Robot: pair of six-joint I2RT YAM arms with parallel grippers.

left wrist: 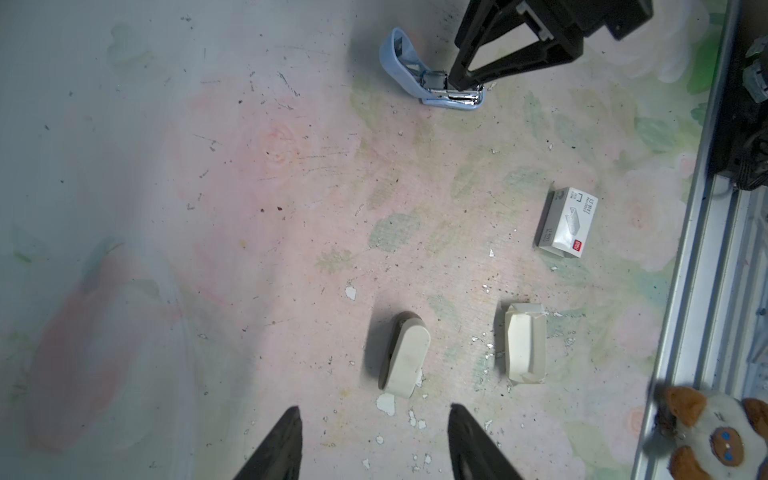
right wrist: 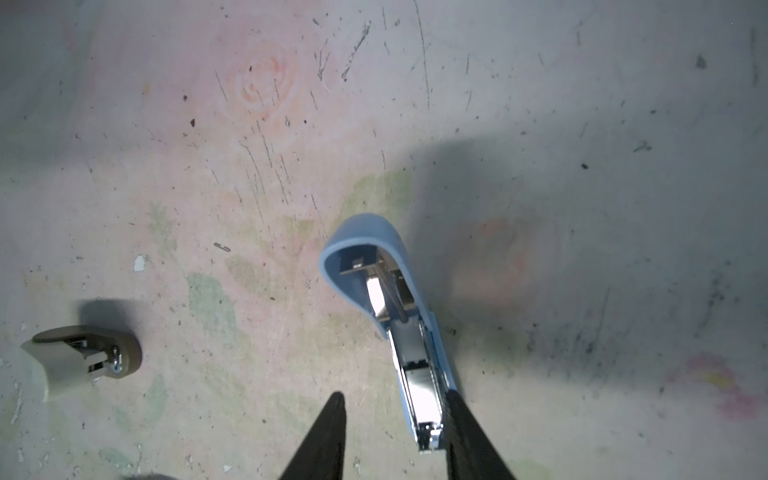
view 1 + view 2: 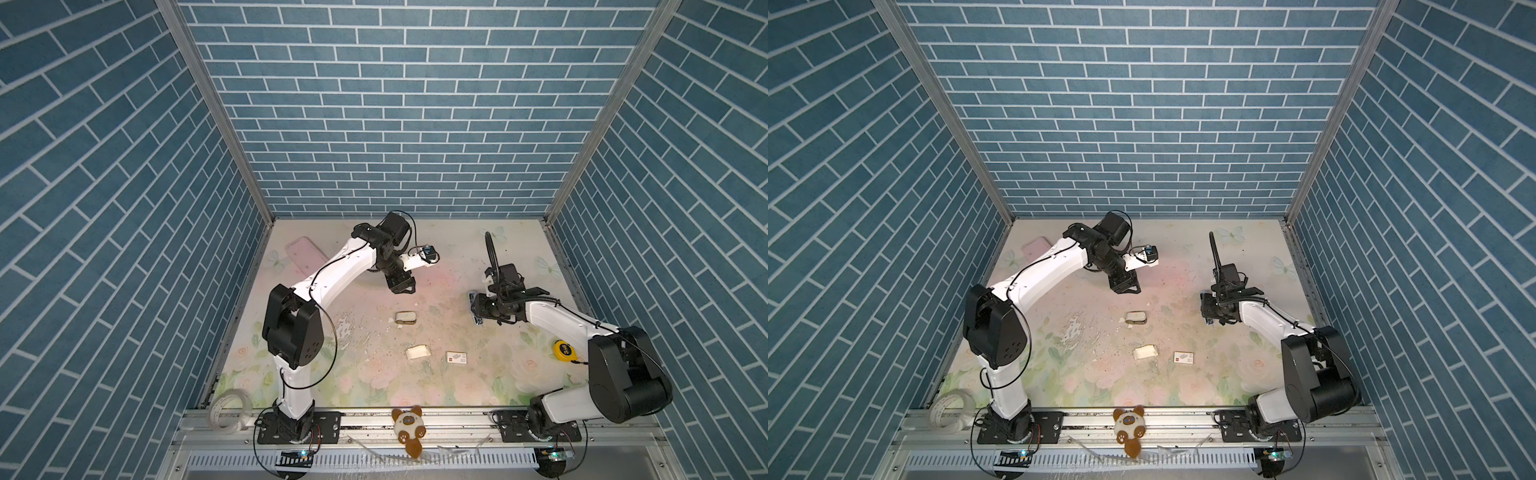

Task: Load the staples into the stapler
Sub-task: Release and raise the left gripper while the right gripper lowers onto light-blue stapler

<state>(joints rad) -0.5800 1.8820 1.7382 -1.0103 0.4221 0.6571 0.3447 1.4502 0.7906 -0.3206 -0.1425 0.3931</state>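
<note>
The stapler (image 2: pixel 419 374) is blue and lies on the mat with its lid (image 2: pixel 365 249) swung up and its shiny metal channel bare. My right gripper (image 2: pixel 395 395) is open around the channel's front end; one finger touches its side, the other stands clear. I cannot tell whether the channel holds staples, and no loose staples show. The white card tray (image 1: pixel 524 343) and its white sleeve (image 1: pixel 567 222) with a red mark lie apart on the mat. My left gripper (image 1: pixel 374 409) hangs open and empty above the mat. Both top views show the left gripper (image 3: pixel 401 286) and right gripper (image 3: pixel 476 309).
A beige stapler (image 1: pixel 405 357) lies shut just beyond my left fingertips, next to the tray. A yellow tape measure (image 3: pixel 563 348) sits beside the right arm, and a pink flat object (image 3: pixel 305 255) at the back left. A plush toy (image 3: pixel 409 426) and a tape roll (image 3: pixel 226 409) rest on the front rail.
</note>
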